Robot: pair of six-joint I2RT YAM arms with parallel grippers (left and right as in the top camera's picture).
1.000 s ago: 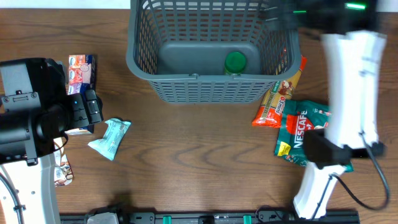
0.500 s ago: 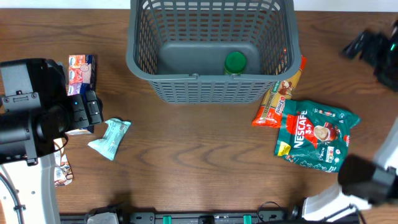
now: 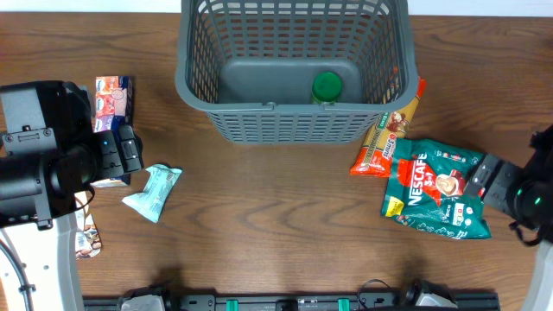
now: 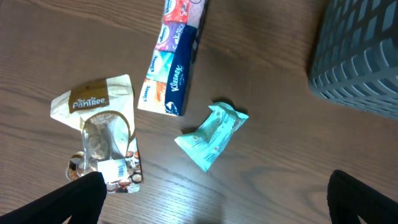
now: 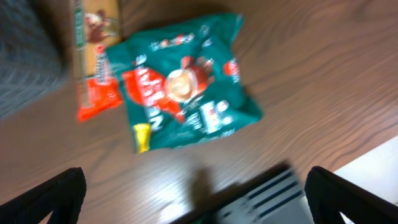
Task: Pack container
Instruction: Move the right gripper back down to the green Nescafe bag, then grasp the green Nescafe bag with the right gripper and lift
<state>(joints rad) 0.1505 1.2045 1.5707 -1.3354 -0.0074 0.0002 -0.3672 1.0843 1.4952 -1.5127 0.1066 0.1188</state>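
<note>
The container (image 3: 268,110), a dark grey slotted basket, stands at the table's far middle with a green-lidded item (image 3: 327,86) on its floor. My left gripper (image 3: 126,149) hangs open at the left, above a teal packet (image 4: 211,135), a Kleenex tissue pack (image 4: 174,62) and a beige snack bag (image 4: 102,137). In the left wrist view the left gripper (image 4: 214,205) holds nothing. My right gripper (image 3: 492,180) is open at the right edge, just right of a green Nescafe bag (image 5: 186,93) and an orange pasta packet (image 5: 93,56). The right gripper (image 5: 196,202) is empty.
The teal packet (image 3: 154,192) lies front-left of the basket and the tissue pack (image 3: 112,102) beside its left wall. The Nescafe bag (image 3: 436,194) and pasta packet (image 3: 389,134) lie by its right corner. A black rail (image 5: 267,199) runs along the table's front edge.
My right arm has swung away from above the basket's right side and come down at the table's right edge beside the Nescafe bag. The left arm and all items stayed put.
</note>
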